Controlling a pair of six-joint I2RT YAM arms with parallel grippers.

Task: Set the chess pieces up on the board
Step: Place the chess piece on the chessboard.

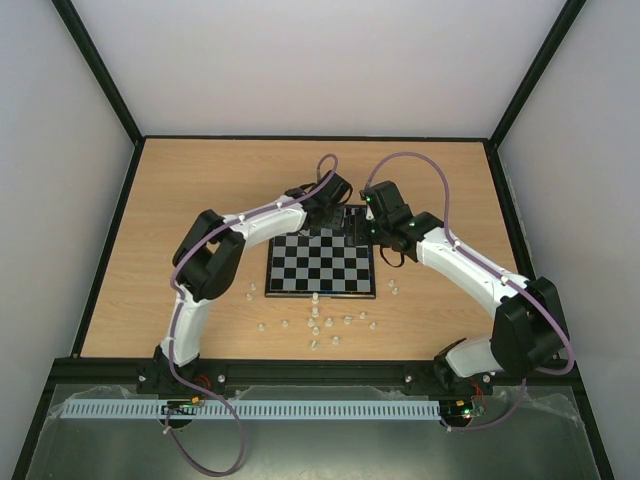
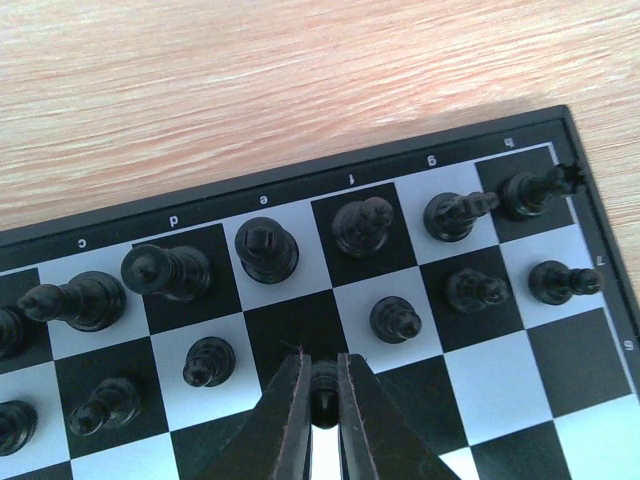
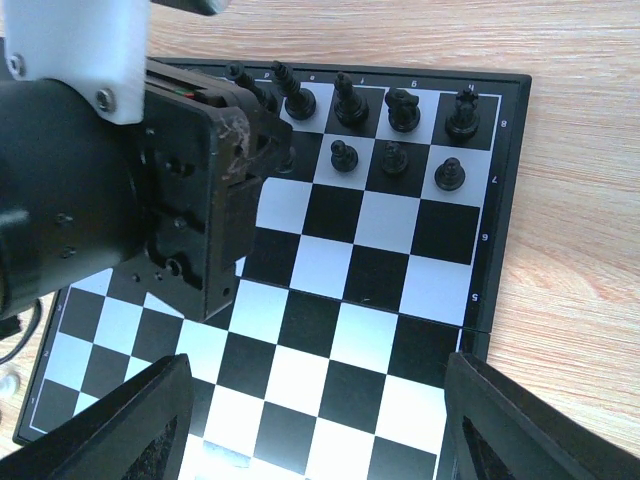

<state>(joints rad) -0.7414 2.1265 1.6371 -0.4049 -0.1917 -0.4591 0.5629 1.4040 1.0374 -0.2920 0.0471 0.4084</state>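
The board [image 1: 320, 262] lies flat mid-table. Several black chess pieces [image 2: 265, 248] stand in its two far rows; they also show in the right wrist view [image 3: 350, 105]. My left gripper [image 2: 322, 368] is shut on a black pawn [image 2: 323, 388], held low over a second-row square between two other pawns; I cannot tell whether it touches the board [image 2: 590, 370]. In the top view the left gripper [image 1: 338, 205] is over the board's far edge. My right gripper [image 3: 315, 425] is open and empty above the board's right side, next to the left one [image 3: 150, 180].
Several white pieces [image 1: 315, 325] lie scattered on the wooden table in front of the board's near edge, with one [image 1: 392, 288] by its near right corner. The right gripper [image 1: 370, 222] hovers close to the left wrist. Black frame rails border the table.
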